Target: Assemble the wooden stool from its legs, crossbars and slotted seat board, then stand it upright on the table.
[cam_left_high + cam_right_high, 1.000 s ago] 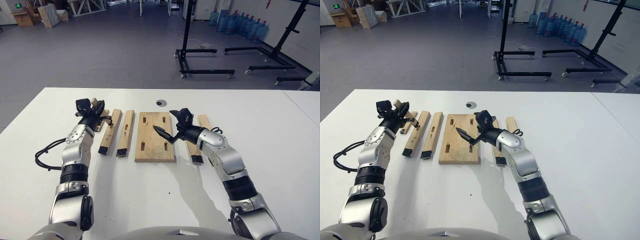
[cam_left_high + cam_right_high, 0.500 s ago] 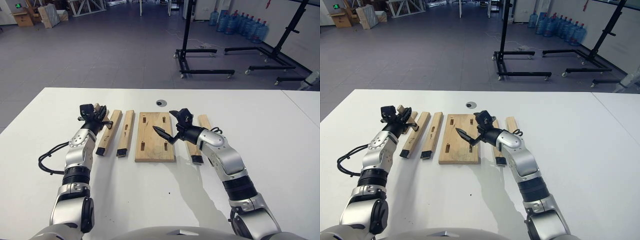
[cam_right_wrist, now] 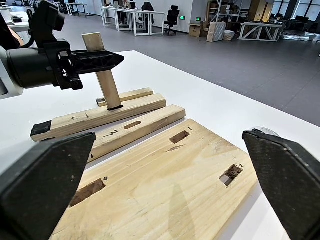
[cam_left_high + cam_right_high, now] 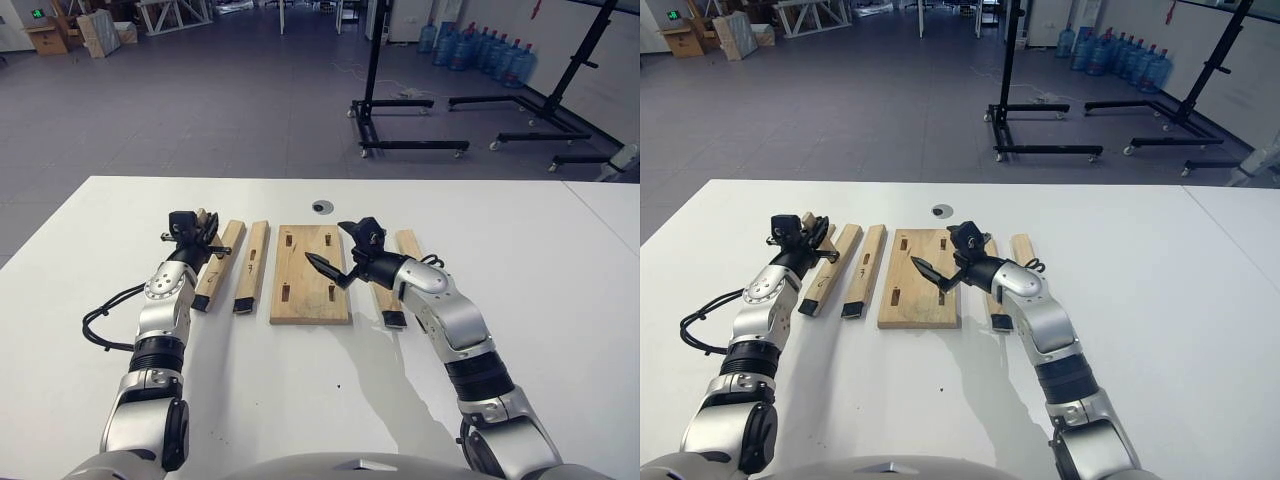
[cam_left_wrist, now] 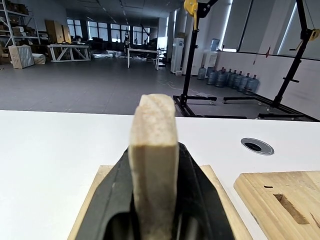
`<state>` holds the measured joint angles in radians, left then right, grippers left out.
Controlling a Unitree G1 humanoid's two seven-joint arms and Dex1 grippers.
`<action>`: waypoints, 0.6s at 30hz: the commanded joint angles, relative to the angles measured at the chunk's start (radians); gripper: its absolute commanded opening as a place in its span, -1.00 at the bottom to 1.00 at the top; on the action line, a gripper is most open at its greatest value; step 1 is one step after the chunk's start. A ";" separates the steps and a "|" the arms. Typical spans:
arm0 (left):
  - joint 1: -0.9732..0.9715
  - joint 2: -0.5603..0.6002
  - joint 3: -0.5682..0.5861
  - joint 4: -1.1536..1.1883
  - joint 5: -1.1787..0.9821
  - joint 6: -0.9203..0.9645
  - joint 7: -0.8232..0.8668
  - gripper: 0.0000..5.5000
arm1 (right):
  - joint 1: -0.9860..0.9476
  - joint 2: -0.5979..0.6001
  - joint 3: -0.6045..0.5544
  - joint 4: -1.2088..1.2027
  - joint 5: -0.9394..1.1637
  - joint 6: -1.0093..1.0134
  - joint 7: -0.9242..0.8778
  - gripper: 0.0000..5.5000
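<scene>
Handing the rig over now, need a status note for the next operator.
Left tool: shut on a short stick, held near upright beside the left legs.
Right tool: open, empty, above the seat board's right side.
Seat board lies flat, slots up, left legs and right legs flat either side.
Done: nothing joined. Left: whole assembly, then stand it up.
</scene>
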<state>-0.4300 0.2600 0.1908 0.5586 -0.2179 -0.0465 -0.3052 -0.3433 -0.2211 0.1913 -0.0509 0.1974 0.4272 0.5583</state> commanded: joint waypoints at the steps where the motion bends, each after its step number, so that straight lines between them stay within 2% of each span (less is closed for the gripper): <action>1: 0.039 -0.013 -0.012 0.041 0.007 0.053 -0.005 -0.86 | 0.004 0.005 -0.003 0.002 0.002 0.006 -0.005 0.96; 2: 0.037 -0.012 -0.012 0.036 0.008 0.054 0.000 -0.73 | 0.004 0.005 -0.003 0.002 0.002 0.006 -0.005 0.96; 12: 0.030 -0.012 -0.021 -0.065 0.017 0.078 0.023 -0.17 | -0.002 0.008 -0.007 0.012 -0.001 0.002 -0.013 0.96; 16: 0.018 -0.003 -0.023 -0.292 0.021 0.175 0.082 0.04 | -0.003 0.008 -0.007 0.011 -0.001 0.001 -0.015 0.96; 18: -0.008 0.012 -0.021 -0.439 0.018 0.270 0.119 0.04 | -0.006 0.009 -0.006 0.014 -0.001 0.000 -0.014 0.96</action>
<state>-0.4003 0.2492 0.1711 0.2374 -0.2038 0.1378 -0.2152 -0.3434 -0.2161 0.1909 -0.0446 0.1965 0.4268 0.5475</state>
